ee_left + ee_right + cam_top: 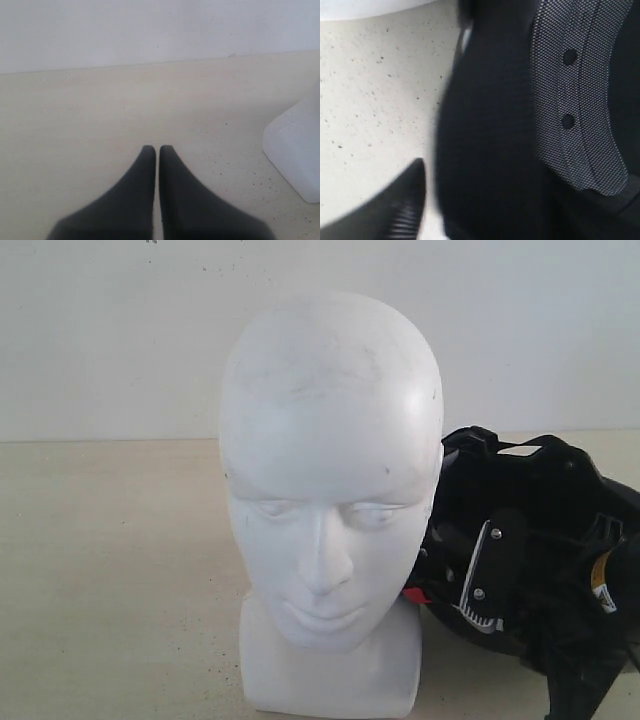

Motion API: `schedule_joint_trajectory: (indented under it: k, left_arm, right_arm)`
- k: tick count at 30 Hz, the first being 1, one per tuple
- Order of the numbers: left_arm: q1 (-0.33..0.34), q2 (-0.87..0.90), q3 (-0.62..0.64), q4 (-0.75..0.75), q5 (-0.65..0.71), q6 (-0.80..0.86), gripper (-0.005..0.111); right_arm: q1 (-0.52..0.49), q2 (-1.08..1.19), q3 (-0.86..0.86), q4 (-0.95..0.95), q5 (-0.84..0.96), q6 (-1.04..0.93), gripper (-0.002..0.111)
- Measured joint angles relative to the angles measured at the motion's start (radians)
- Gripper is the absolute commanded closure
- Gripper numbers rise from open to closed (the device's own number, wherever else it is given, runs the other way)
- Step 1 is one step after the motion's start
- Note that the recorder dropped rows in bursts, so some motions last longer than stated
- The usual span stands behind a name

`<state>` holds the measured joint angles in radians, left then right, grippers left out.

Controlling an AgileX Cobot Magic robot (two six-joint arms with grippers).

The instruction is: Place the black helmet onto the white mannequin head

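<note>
Rim of black helmet just beside right gripper's only visible finger, slight gap; can't tell if gripped.

helmet right of mannequin head, on table

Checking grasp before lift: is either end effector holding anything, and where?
Left end effector: shut, empty. Right end effector is at the helmet rim, one finger outside the wall, the other hidden; a hold cannot be told.
</note>
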<state>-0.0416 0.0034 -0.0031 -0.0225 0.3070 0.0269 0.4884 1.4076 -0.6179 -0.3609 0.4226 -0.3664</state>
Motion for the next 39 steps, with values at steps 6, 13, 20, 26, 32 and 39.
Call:
schedule_joint_trajectory:
  k: [6, 13, 20, 26, 32, 39]
  left_arm:
    - [0.0, 0.0, 0.0, 0.0, 0.0, 0.0, 0.102]
    - [0.0, 0.0, 0.0, 0.0, 0.0, 0.0, 0.102]
    - [0.0, 0.0, 0.0, 0.0, 0.0, 0.0, 0.102]
    - [0.0, 0.0, 0.0, 0.0, 0.0, 0.0, 0.102]
    - [0.0, 0.0, 0.0, 0.0, 0.0, 0.0, 0.102]
    - [0.0, 0.0, 0.0, 0.0, 0.0, 0.0, 0.102]
  right_arm:
    - [0.002, 0.001, 0.002, -0.059, -0.002, -0.004, 0.107]
    - [0.0, 0.001, 0.002, -0.068, 0.015, 0.043, 0.109]
    - [0.0, -0.004, -0.056, -0.061, 0.086, 0.173, 0.109]
    - [0.0, -0.09, -0.128, -0.066, 0.111, 0.224, 0.109]
    - [0.0, -0.228, -0.148, -0.076, -0.006, 0.355, 0.109]
    - [0.0, -0.418, -0.148, -0.167, -0.184, 0.563, 0.109]
